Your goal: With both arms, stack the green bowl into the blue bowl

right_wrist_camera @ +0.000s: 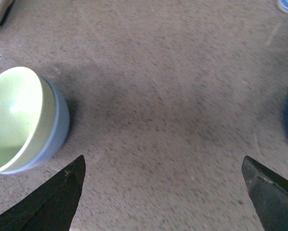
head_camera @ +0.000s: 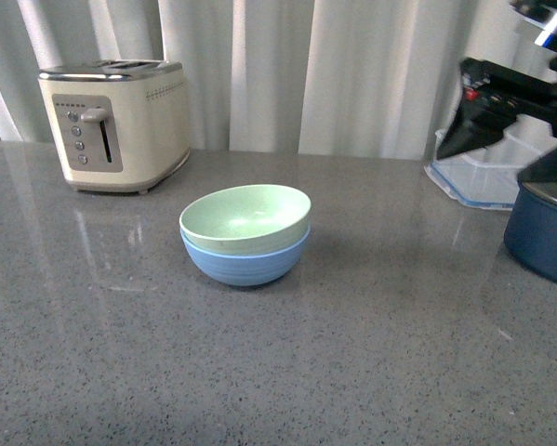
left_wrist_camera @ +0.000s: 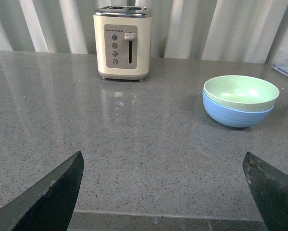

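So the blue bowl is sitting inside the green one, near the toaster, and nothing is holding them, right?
Not quite: it's reversed. The green bowl sits inside the blue bowl, as the front view shows. The rest holds: the toaster is nearby and nothing grips them.

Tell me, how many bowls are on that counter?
2. The green bowl sits nested inside the blue bowl, mid-counter, right of the toaster. The dark pot at the right edge isn't a bowl.
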Robot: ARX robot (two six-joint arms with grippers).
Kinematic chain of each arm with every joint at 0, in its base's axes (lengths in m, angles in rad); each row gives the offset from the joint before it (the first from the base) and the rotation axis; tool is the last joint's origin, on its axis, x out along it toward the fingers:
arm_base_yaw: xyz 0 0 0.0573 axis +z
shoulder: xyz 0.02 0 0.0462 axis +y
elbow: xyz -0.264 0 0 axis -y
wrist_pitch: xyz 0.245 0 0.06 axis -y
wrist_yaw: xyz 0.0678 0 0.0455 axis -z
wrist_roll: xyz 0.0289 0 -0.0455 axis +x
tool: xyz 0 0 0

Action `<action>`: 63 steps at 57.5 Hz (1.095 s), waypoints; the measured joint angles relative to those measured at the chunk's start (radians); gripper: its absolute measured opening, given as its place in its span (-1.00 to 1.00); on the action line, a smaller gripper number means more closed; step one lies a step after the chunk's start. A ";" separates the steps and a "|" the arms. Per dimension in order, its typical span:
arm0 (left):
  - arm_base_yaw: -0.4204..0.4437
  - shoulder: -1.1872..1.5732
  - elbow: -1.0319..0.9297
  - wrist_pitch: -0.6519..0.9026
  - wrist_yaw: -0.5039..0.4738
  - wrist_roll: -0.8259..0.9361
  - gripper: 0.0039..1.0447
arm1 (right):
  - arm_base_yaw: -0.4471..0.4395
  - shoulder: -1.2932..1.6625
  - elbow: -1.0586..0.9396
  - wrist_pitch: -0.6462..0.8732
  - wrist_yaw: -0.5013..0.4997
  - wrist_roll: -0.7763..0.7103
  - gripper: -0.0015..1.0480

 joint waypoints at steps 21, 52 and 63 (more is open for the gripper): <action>0.000 0.000 0.000 0.000 0.000 0.000 0.87 | -0.233 -0.540 -0.531 -0.081 0.018 -0.060 0.81; 0.000 0.000 0.000 0.000 -0.002 0.000 0.87 | -0.192 -0.852 -1.067 0.943 0.132 -0.162 -0.23; 0.000 0.000 0.000 0.000 -0.002 0.000 0.87 | -0.098 -0.966 -1.164 0.914 0.222 -0.171 -0.98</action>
